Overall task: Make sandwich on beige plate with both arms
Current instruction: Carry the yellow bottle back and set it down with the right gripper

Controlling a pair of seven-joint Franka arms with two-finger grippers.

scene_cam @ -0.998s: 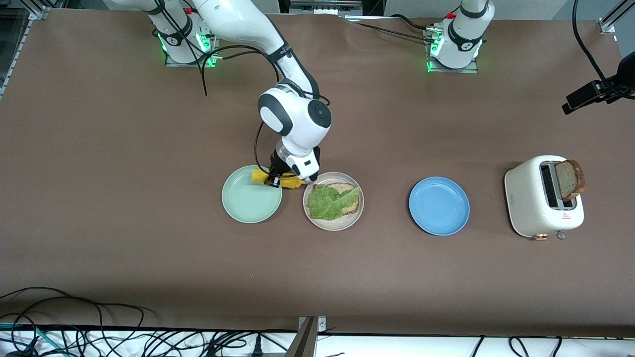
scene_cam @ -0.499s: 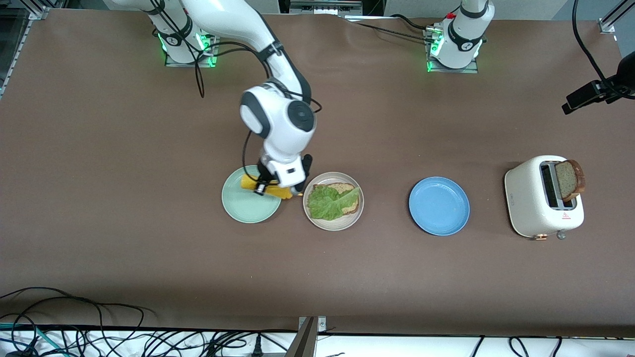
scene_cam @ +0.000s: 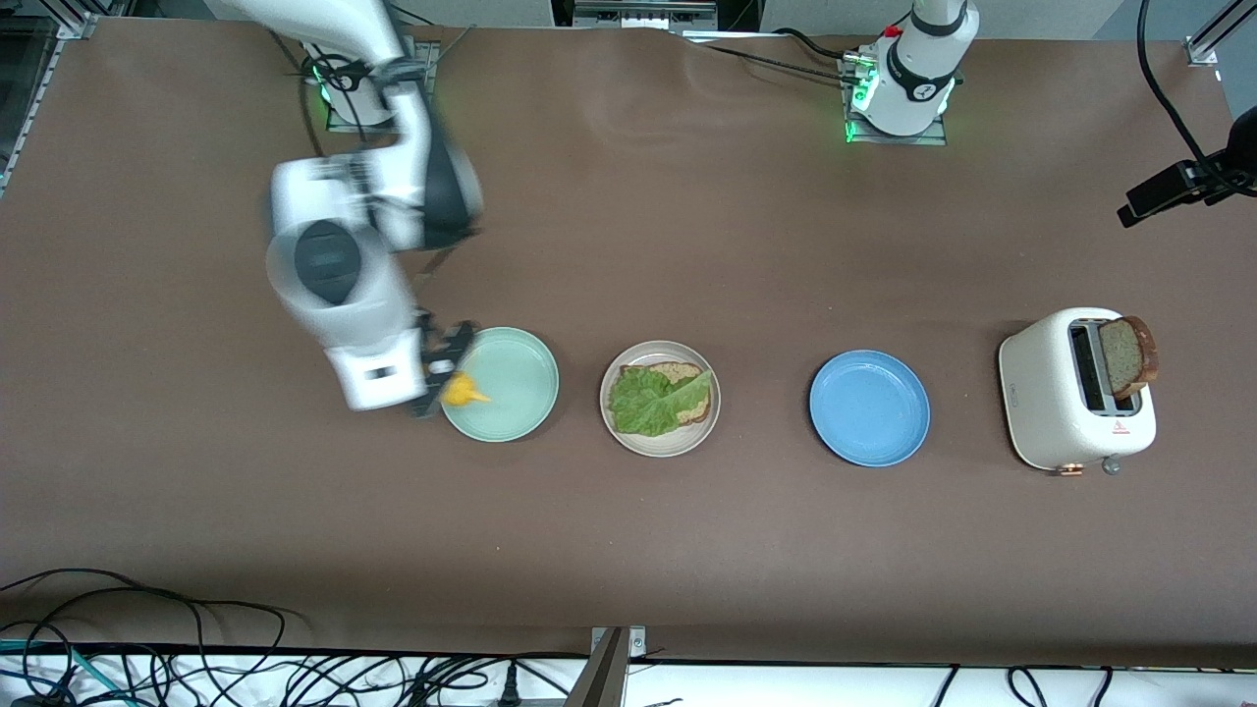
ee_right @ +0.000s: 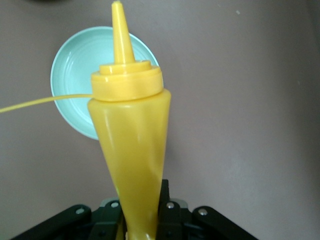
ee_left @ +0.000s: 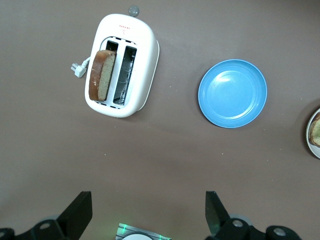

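- The right gripper [ee_right: 140,215] has its jaws clamped on a yellow mustard bottle [ee_right: 131,135] over the mint-green plate [scene_cam: 511,388], presumably sauce for the sandwich.
- The beige plate [scene_cam: 614,427] carries a bread slice [scene_cam: 684,376] under a lettuce leaf [scene_cam: 648,405], between the mint-green and blue plate [scene_cam: 869,407].
- The left gripper [ee_left: 147,215] waits, jaws apart, above the toaster [ee_left: 122,65] holding the second slice [ee_left: 101,74].

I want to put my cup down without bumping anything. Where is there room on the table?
Bare table lies between the beige plate and the blue plate, and all along the edge nearest the front camera. It is crowded by the mint-green plate, where the right gripper holds a yellow bottle.
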